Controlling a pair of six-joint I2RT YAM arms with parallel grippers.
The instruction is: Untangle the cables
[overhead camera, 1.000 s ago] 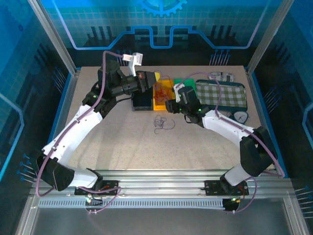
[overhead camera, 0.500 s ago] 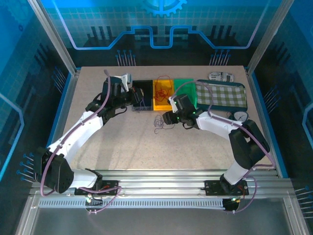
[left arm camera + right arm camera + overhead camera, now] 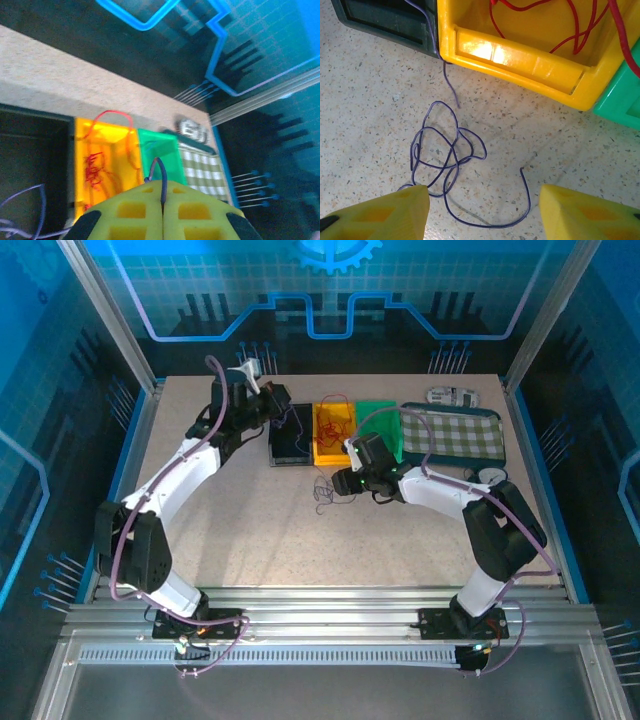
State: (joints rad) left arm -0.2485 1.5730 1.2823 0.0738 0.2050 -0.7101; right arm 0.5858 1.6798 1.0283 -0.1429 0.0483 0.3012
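Left end effector (image 3: 163,192): pads pressed together and clamped on a blue cable (image 3: 161,176). A small loop of the cable pokes out past the tips. From above, it hangs over the far end of the black bin (image 3: 290,445).
Right end effector (image 3: 482,197): fingers (image 3: 385,212) stand apart with nothing gripped. It sits low over the table (image 3: 365,100), just on the near side of the bins, with the near edge of the blue tangle between its tips.
Blue tangle (image 3: 442,155): loose overlapping loops lying flat on the table, just in front of the yellow bin (image 3: 520,55). One free end curls up on the right.
Blue strand (image 3: 451,90): comes over the near corner of the black bin and runs down onto the table. Its tip is right by the tangle's top loop, and I cannot tell whether they touch.
Red cables (image 3: 555,25): bunched inside the yellow bin. In the left wrist view, one loop arches over the bin's far rim.
Bins: black, yellow and green bin (image 3: 378,420) stand in a row, left to right, at the far middle of the table, with their sides close together.
Checked mat (image 3: 450,435): lies on the table just right of the green bin.
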